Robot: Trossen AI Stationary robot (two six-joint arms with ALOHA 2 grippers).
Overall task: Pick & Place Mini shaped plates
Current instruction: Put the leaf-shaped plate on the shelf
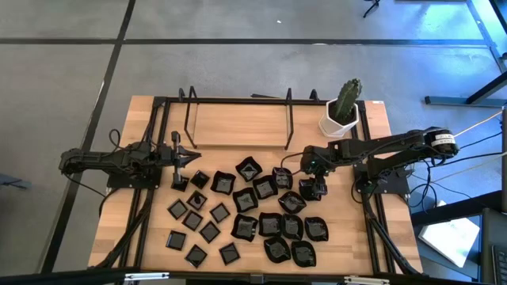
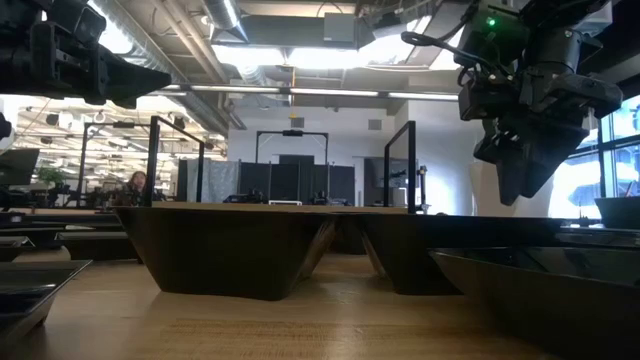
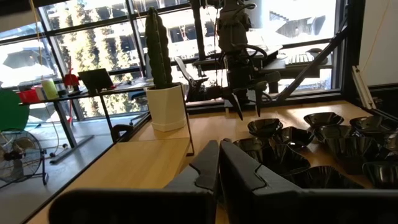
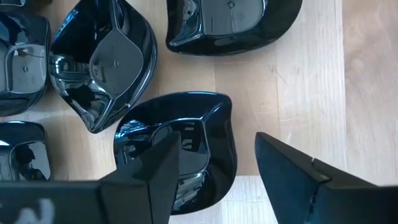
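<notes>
I've got a glossy black rounded wavy-edged mini plate [image 4: 177, 149] sitting on the bare wooden table [image 4: 292, 99], right under my right gripper [image 4: 214, 171]. The jaws are spread wide and hold nothing: one finger hangs over the dish's bowl, the other over bare wood beside its rim. From above, that dish [image 1: 310, 190] is at the three o'clock edge of the cluster of glossy black mini plates [image 1: 253, 218], with the white cactus pot [image 1: 341, 123] towards twelve. The right arm is clearly nearer; my guess is the next move turns on straddling that rim. The left gripper [image 1: 190, 157] waits at nine o'clock, pinched shut on nothing. The dish's near edge is cut off behind my own fingers, so I can't judge clearance.
</notes>
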